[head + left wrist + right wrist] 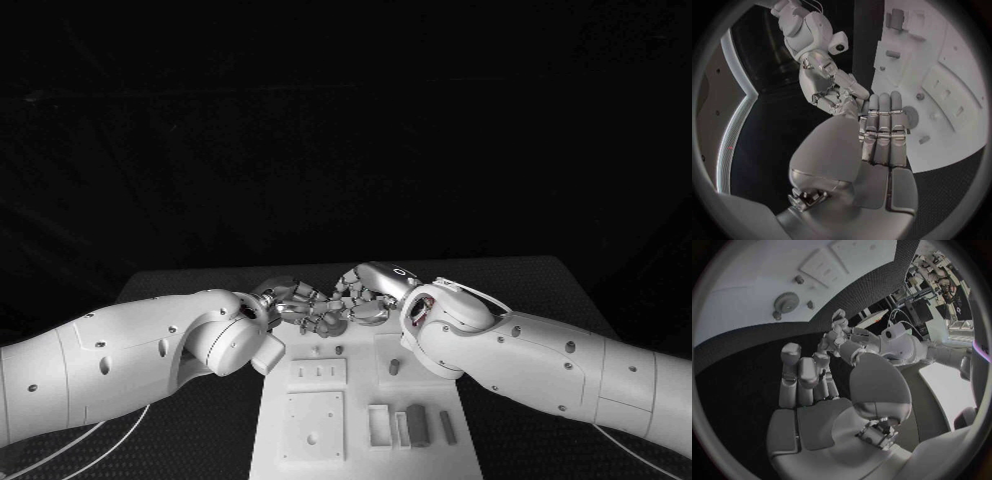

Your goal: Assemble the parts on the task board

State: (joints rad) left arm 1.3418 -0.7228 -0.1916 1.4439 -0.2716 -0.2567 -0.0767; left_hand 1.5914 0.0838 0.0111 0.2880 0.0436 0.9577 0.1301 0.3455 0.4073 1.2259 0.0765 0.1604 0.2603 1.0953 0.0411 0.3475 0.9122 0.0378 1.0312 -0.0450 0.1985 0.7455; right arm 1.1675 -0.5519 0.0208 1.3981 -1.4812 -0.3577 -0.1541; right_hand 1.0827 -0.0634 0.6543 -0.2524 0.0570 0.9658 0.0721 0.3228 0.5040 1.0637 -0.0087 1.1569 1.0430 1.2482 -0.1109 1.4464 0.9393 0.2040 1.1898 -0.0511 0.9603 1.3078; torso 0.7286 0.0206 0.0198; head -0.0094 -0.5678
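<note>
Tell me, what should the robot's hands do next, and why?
If the hands have a small part between them, probably open the right hand to leave it in the left hand. The left hand and right hand meet above the board's far end, but whether they hold something small between them cannot be told; the parts seen on the board lie untouched.

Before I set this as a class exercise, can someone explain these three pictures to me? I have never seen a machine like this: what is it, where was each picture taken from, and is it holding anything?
This is a robot with two white arms, each ending in a silver hand with many fingers. The square picture comes from a camera on its head, looking down at a black table. The left hand and right hand meet fingertip to fingertip over the far end of a white plate, the task board. The two round pictures come from cameras at the wrists, behind each hand, so straight edges look bent. On the board lie small grey parts: a few upright blocks, short pegs, and a toothed wheel, the gear. Whether either hand holds something small between its fingers cannot be told; the fingers crowd together and hide it.
</note>
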